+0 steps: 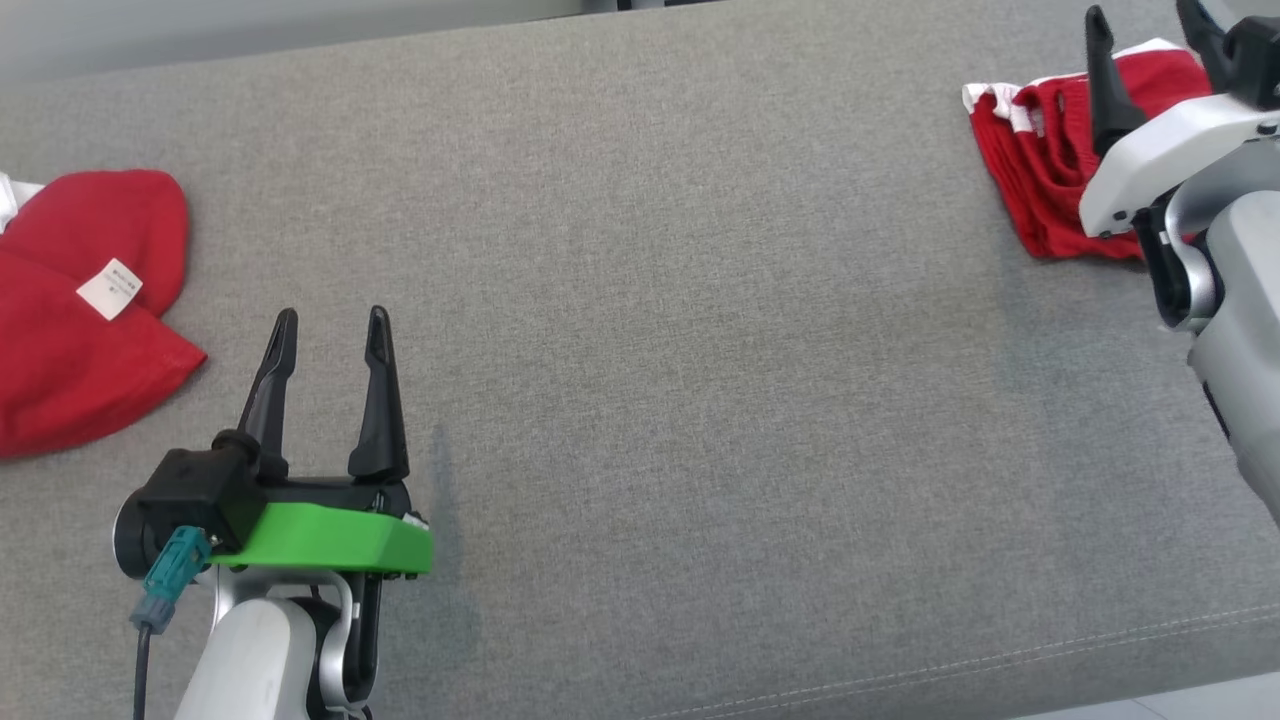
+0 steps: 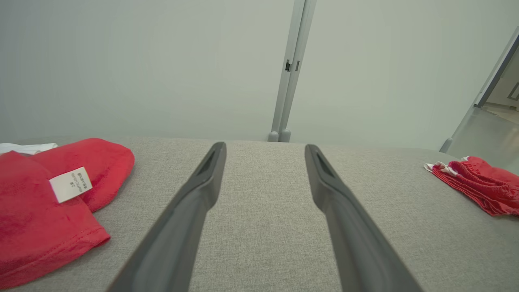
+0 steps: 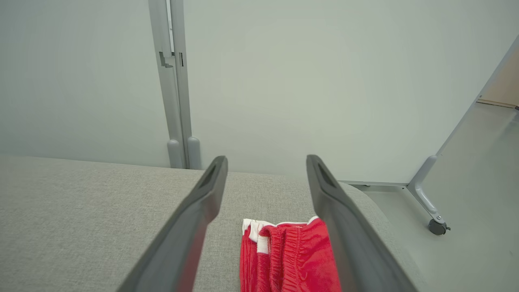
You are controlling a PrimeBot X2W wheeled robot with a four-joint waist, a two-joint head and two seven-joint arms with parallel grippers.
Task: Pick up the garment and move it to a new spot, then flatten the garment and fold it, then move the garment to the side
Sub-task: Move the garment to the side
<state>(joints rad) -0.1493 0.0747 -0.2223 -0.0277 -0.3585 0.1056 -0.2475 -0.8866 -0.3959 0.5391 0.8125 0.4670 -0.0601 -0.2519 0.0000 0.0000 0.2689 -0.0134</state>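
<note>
Left gripper [image 1: 332, 325], nearest the head camera, well above the cushion [image 1: 700, 350]: fingers spread wide, nothing between them but bare grey fabric. Left of these fingers, apart from them, lies a shirt [image 1: 90, 340], red and loosely heaped, with a white label [image 1: 110, 288] facing up; its hem reaches closest to the left finger without touching it. Right of the fingers, the cushion runs bare for a long stretch.

Shorts [image 1: 1045, 190], red with white trim and a gathered waistband, lie folded near the cushion's far right corner, well apart from the left gripper. Right gripper [image 1: 1143, 20] stands over them, fingers also spread wide and holding nothing. In the head view its left finger crosses the shorts. In the right wrist view the shorts sit in the gap between the two fingers, nearer the right one, which covers their edge. The trimmed waistband end points toward the fingertips but stops short of them. Whether either finger touches the cloth cannot be told.
</note>
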